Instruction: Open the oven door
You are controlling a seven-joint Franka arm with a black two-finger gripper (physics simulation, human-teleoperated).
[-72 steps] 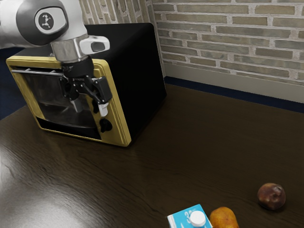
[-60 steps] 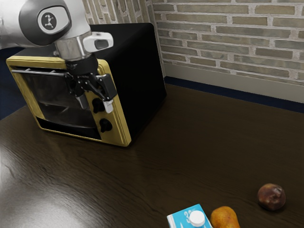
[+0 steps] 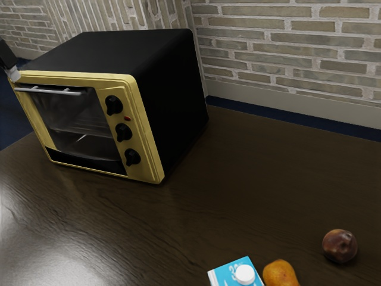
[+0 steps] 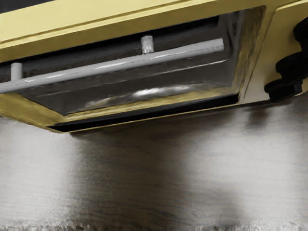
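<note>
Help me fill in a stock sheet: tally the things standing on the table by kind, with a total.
Oven: 1
Carton: 1
Produce, an orange one and a dark red one: 2
Total: 4

The setting is a home kitchen or similar domestic area, identified by the oven (image 3: pixel 172 89) with control knobs (image 3: pixel 124 132), the dark wood-grain table (image 3: pixel 238 190), the blue-and-white carton (image 3: pixel 225 277), the orange fruit (image 3: pixel 280 274) and the brick wall (image 3: pixel 286 47) with pale baseboard (image 3: pixel 297 111).
</note>
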